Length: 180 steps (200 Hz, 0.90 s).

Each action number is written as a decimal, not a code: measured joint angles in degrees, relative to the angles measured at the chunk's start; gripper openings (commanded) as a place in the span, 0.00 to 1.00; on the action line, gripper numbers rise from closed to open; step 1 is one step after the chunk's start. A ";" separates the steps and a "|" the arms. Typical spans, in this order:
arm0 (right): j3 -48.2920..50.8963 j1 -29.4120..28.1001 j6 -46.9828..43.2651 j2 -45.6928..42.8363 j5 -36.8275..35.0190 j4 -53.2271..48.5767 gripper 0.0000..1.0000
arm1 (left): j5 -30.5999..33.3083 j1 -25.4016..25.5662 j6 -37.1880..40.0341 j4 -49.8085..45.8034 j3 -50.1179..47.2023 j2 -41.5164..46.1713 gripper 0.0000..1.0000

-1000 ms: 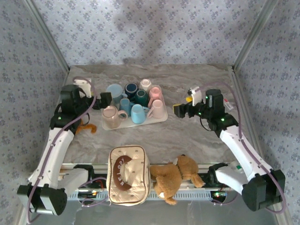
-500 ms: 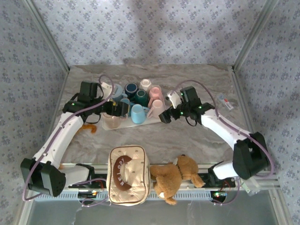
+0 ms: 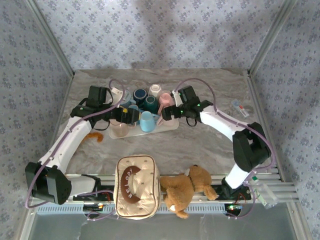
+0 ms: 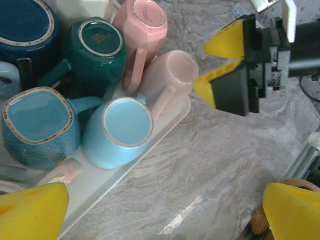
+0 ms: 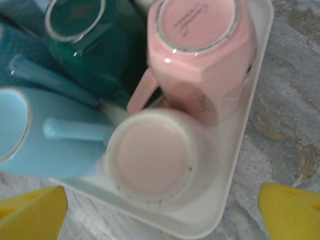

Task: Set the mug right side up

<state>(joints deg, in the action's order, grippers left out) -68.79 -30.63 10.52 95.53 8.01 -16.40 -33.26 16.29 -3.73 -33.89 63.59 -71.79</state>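
Both arms reach inward over the grey marbled bench (image 3: 200, 150). The right end effector (image 4: 213, 65), yellow-padded jaws spread wide and empty, hovers beside the pale pink, round, glazed ceramic mug (image 5: 155, 170). This mug stands base-up at the near right corner of the white rectangular tray (image 5: 250, 115), touching a glossy faceted pink mug (image 5: 200, 55). The left end effector (image 3: 130, 116) is likewise released, above the tray's left part.

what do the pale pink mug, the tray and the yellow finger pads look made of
The pale pink mug looks like glazed ceramic: glossy, with a speckled, duller foot ring. The tray is white and smooth with a soft sheen and rounded rim, probably plastic or melamine, possibly ceramic. The yellow finger pads look matte, likely foam or soft rubber.
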 measured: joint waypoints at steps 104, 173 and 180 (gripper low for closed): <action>-3.10 -1.29 6.93 6.64 -1.42 0.98 0.98 | -0.42 -0.04 0.02 0.31 0.00 0.00 0.99; -3.65 -1.90 6.60 8.48 -2.78 1.70 0.93 | -4.07 -0.13 -0.35 0.72 0.00 -1.68 0.96; -3.82 -1.92 6.45 8.79 -2.78 1.92 0.91 | -4.61 -0.15 -0.39 0.68 0.00 -2.10 0.95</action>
<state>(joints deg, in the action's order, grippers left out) -72.62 -32.56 16.97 104.31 5.23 -14.48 -37.87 16.14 -4.12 -33.21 63.59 -73.89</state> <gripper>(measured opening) 0.938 0.964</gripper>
